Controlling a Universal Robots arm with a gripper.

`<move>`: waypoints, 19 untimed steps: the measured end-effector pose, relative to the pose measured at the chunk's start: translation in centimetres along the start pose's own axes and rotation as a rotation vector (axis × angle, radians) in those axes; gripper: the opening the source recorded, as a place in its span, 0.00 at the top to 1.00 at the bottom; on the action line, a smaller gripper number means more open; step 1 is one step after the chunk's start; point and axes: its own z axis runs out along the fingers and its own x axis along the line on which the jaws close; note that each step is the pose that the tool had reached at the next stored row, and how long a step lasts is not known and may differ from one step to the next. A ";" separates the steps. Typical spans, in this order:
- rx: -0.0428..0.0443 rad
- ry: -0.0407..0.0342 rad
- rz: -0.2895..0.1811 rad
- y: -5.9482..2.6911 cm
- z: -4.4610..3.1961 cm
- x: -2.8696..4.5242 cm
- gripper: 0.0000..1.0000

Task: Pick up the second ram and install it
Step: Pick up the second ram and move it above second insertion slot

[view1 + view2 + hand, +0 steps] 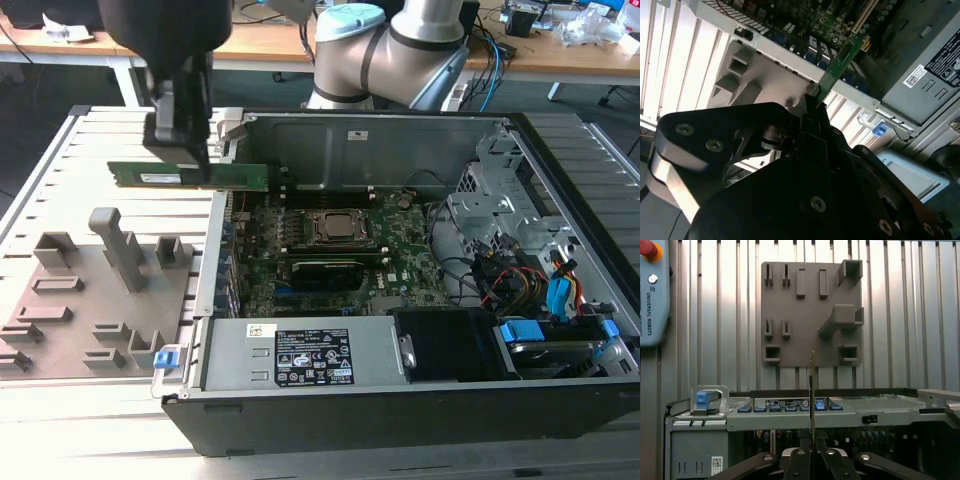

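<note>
Upper left of the exterior view: the end effector [186, 158] is clamped tight on the second ram [240, 176], held level above the left rim of the open computer case [400, 150]; 1 end overhangs the grey fixture plate [100, 300], the other the motherboard [340, 255]; in the first wrist view the stick [813, 390] appears edge-on.

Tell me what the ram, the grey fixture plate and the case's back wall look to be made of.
Ram: green circuit board, probably fibreglass laminate, matte, with a pale label; the tool grips it.
Fixture plate: looks like matte grey plastic, going by its even colour and moulded blocks.
Case wall: bare sheet metal with a dull silver sheen.
</note>
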 end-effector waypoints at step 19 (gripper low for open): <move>-0.0066 0.0000 0.000 -8.93 -0.50 -0.17 0.86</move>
